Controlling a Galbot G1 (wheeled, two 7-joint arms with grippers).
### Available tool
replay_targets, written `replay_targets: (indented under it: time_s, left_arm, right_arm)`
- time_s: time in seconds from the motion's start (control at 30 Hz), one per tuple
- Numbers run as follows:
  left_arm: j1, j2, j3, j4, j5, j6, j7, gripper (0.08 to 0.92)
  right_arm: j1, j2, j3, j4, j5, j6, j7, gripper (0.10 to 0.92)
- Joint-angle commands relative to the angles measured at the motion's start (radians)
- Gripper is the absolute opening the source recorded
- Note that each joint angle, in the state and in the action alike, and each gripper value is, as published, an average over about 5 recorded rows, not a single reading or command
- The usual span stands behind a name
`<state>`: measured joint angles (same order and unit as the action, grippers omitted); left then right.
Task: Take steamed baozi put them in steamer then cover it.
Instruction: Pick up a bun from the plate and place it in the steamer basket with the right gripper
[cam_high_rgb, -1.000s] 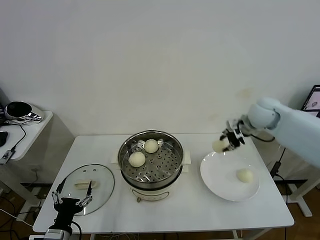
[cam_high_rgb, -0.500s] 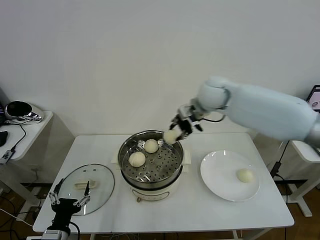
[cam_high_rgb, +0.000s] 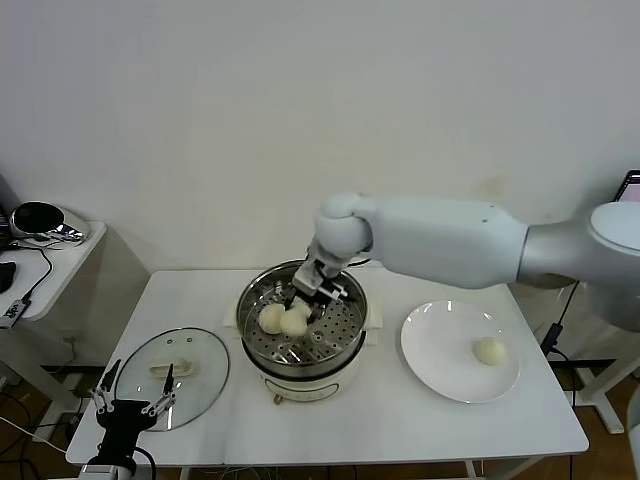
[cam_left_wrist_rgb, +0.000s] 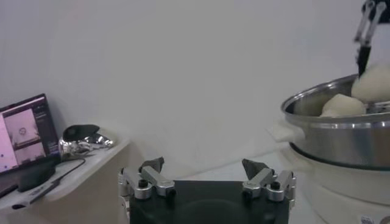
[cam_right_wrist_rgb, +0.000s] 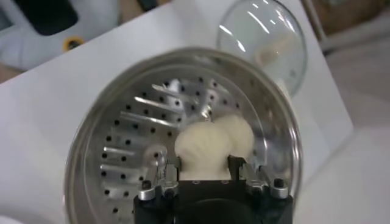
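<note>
The right gripper (cam_high_rgb: 304, 303) is down inside the steamer (cam_high_rgb: 352, 300) now, its arm reaching across from the right side of the table (cam_high_rgb: 400, 420). Its fingers (cam_right_wrist_rgb: 172, 168) are clamped on 1 steamed baozi (cam_right_wrist_rgb: 203, 148), held just over the perforated tray (cam_right_wrist_rgb: 131, 152). In the right wrist view the bun sits squeezed between the 2 jaws, and a second baozi (cam_right_wrist_rgb: 241, 134) is pressed right up against it. The head view shows the held bun at about the middle of the pot, touching its neighbour (cam_high_rgb: 270, 318) on the robot's left side of the tray. A third bun in the pot cannot be made out behind the gripper.

Over on the white plate (cam_high_rgb: 440, 370), to the right of the steamer, 1 more baozi (cam_high_rgb: 489, 351) sits alone, well apart from the action.

The cover (cam_high_rgb: 195, 385) lies flat on the table to the left of the steamer, handle (cam_high_rgb: 172, 369) up, not on the pot.

The left gripper (cam_high_rgb: 127, 408) is held up at the front left corner of the table, just at the near edge of the cover, its fingers (cam_left_wrist_rgb: 150, 172) spread apart and holding nothing. From its wrist view the steamer wall rises nearby with 2 buns showing over the rim.
</note>
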<state>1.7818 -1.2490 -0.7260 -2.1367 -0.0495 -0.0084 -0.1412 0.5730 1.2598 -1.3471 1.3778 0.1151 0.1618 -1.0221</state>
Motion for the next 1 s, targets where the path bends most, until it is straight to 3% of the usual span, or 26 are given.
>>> replay_targets:
  time_s: [0.03,0.43,0.67,0.83,1.0]
  left_arm:
    - [0.002,-0.002,-0.002,0.001,0.000,-0.001,0.000,0.823]
    - [-0.006,-0.006,0.008,0.014,0.001,-0.004,-0.001,0.823]
    - [-0.014,-0.005,0.012,0.017,0.002,-0.003,0.000,0.823]
    - [-0.021,0.000,0.019,0.019,0.001,-0.003,0.000,0.823]
    - [-0.028,0.011,0.023,0.021,0.001,-0.003,0.001,0.823]
  right_arm:
    - [-0.007,0.047,-0.030,0.007,-0.089,0.101,-0.032,0.505]
    - [-0.008,0.002,-0.040,0.043,-0.106,0.116,-0.040,0.514]
    - [0.022,-0.044,0.015,0.041,-0.073,0.070,-0.022,0.682]
    - [0.069,-0.159,0.069,0.086,0.036,-0.110,-0.026,0.803]
    - [0.098,-0.353,0.093,0.197,0.073,-0.427,-0.012,0.822]
